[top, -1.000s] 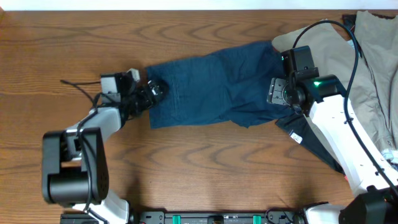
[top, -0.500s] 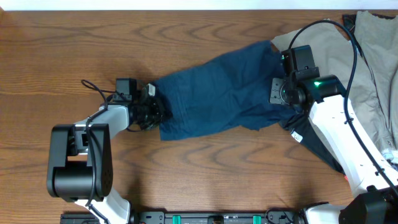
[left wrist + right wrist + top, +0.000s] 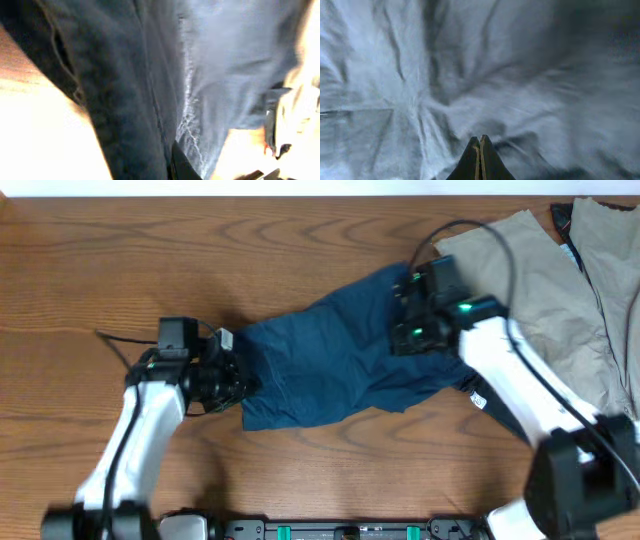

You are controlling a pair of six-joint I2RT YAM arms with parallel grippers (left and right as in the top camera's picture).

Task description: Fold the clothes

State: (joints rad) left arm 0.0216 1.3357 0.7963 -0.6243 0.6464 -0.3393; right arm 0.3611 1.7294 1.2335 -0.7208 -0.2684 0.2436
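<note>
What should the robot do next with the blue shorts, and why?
Probably pull both ends apart to flatten them. The shorts lie wrinkled and slanted, the left gripper is at their left edge, and the right gripper is shut, tips against the cloth near the other end.

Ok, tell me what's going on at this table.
Two arms are working on a pair of navy shorts lying rumpled across the wooden table. The left gripper is at their left end, its grip unclear in the blurred wrist view. The right gripper is shut, pinching cloth near the right end. Beige garments lie at the right. No fold yet.
</note>
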